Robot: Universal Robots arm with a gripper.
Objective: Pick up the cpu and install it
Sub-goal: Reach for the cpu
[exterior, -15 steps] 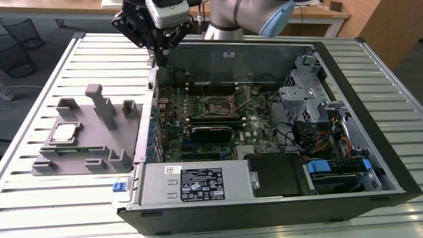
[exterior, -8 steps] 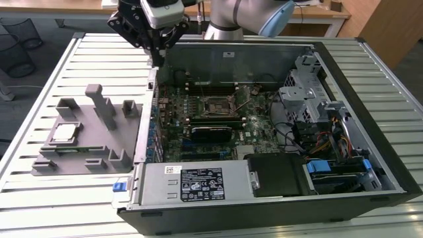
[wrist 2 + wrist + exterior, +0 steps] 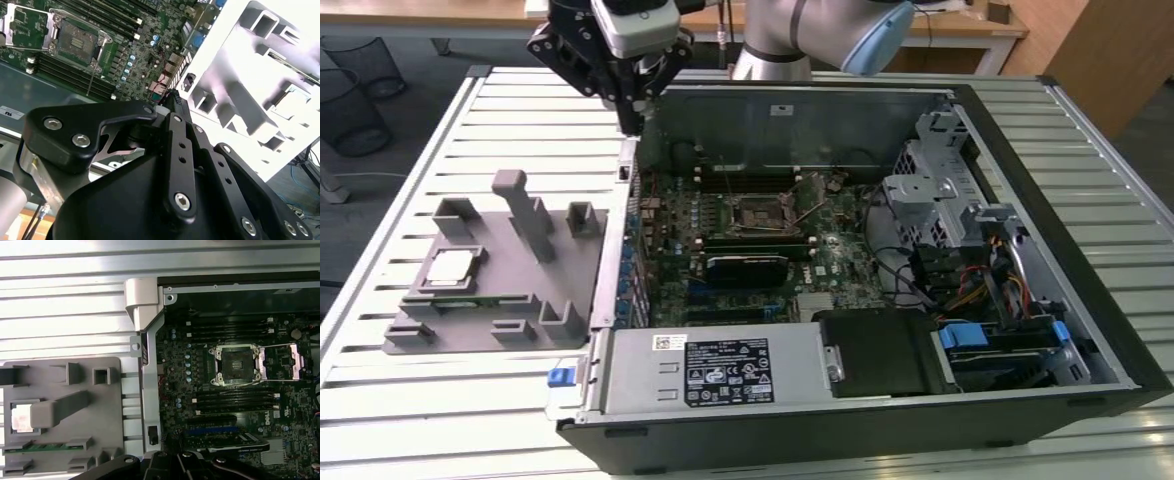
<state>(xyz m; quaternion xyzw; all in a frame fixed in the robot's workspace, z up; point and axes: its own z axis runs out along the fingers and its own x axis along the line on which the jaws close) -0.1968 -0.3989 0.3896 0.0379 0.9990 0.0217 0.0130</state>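
cpu [image 3: 450,268] flat, silvery top up, in grey holder [image 3: 507,280]; gripper [image 3: 635,118] well away

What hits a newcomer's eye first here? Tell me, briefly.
The opened computer case dominates, its green motherboard bared with the CPU socket open and empty in the middle. At the exterior view's left, the silvery cpu lies in a grey holder, and the black claw hangs above the case's edge nearest that holder.
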